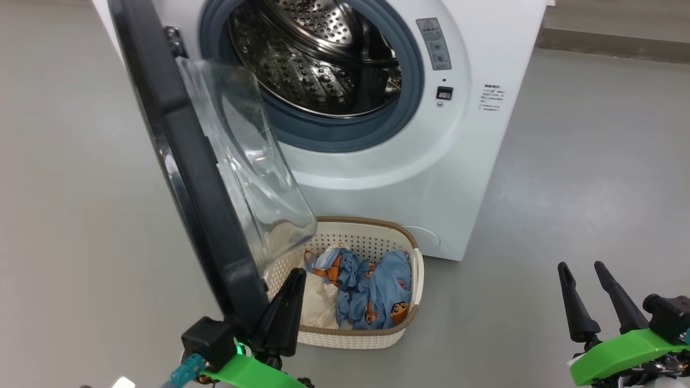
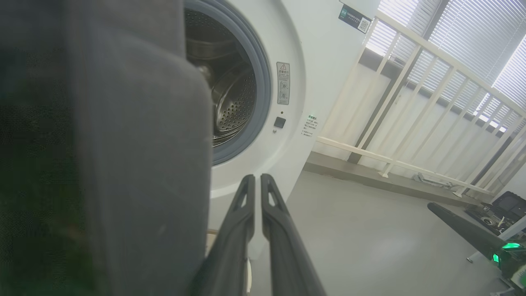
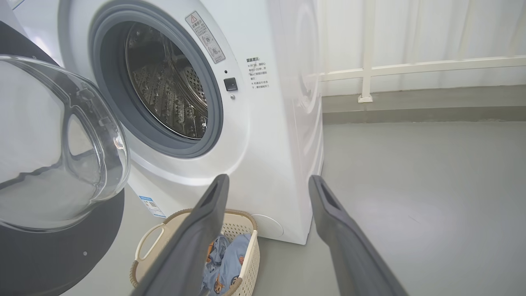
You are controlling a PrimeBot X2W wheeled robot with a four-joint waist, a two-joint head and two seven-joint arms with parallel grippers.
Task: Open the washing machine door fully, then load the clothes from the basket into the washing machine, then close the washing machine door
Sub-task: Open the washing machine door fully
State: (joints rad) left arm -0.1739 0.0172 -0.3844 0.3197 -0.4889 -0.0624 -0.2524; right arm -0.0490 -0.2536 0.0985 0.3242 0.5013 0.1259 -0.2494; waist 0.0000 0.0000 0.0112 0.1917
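The washing machine door [image 1: 186, 161] stands swung out from the washing machine [image 1: 377, 178], its glass above the basket [image 1: 366, 337] of clothes [image 1: 377, 293] on the floor [image 1: 566, 161]. The left hand [image 1: 295, 274], pinched narrow, sits beside the door's lower rim; the right hand [image 1: 582, 265] spreads wide, empty.

Black tapered fingers [image 1: 575, 307] on green mounts [image 1: 620, 353]

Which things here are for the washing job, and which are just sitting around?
For the job: washer, door, basket, clothes.
Just around: railing, blinds.
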